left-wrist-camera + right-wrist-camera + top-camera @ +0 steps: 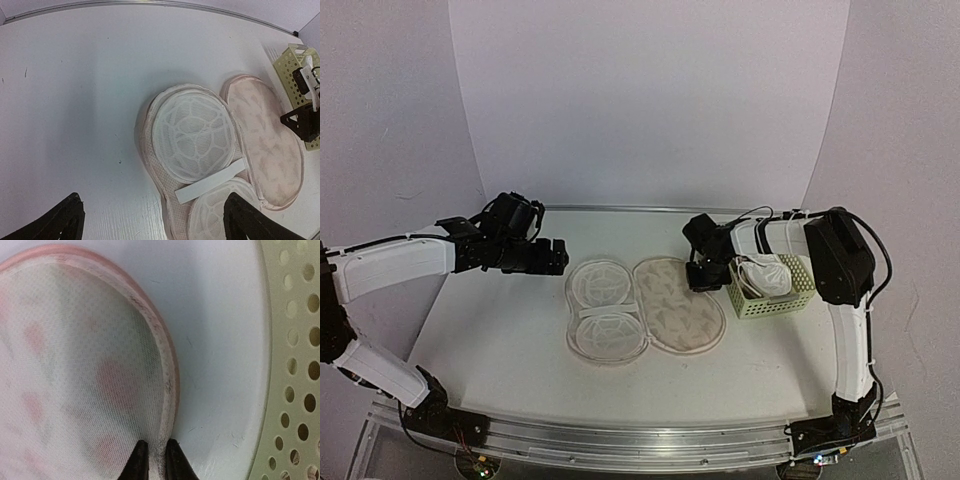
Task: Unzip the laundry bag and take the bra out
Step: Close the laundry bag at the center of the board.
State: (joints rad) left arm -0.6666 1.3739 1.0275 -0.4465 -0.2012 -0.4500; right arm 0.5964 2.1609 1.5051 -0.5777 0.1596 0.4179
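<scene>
The laundry bag [685, 305] lies unzipped and spread flat mid-table. Its printed beige half is on the right, and its left half [605, 305] shows two white mesh domes crossed by a white band. It also shows in the left wrist view [270, 145]. The white bra [765, 275] sits in the pale-green basket [775, 300]. My right gripper [705, 280] is shut on the bag's pinkish rim [167, 390], its fingertips [139, 462] pinching the rim's edge. My left gripper [558, 257] is open and empty, raised left of the bag, with its fingers [60, 220] wide apart.
The perforated basket stands just right of the bag, close to my right gripper, and shows in the right wrist view [295, 365] and the left wrist view [292, 65]. White walls enclose the table at the back and sides.
</scene>
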